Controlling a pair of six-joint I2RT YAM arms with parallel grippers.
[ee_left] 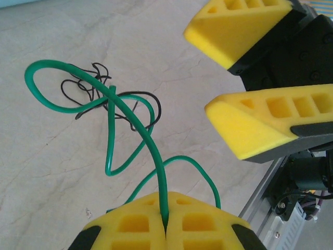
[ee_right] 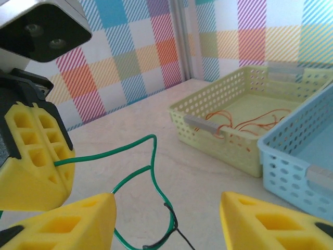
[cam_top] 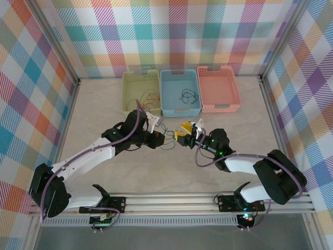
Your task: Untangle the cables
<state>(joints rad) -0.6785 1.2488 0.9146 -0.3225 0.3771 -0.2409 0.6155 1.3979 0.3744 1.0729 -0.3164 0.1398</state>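
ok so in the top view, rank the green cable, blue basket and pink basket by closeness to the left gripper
1. green cable: pinched at the left gripper tips.
2. blue basket: just beyond it, slightly right.
3. pink basket: farthest, back right.

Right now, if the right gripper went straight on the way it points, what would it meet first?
Most likely the green cable, whose loop sits between the right gripper's open jaws, tangled with a black cable just below. The left gripper holds that green cable. Depth is unclear, though.
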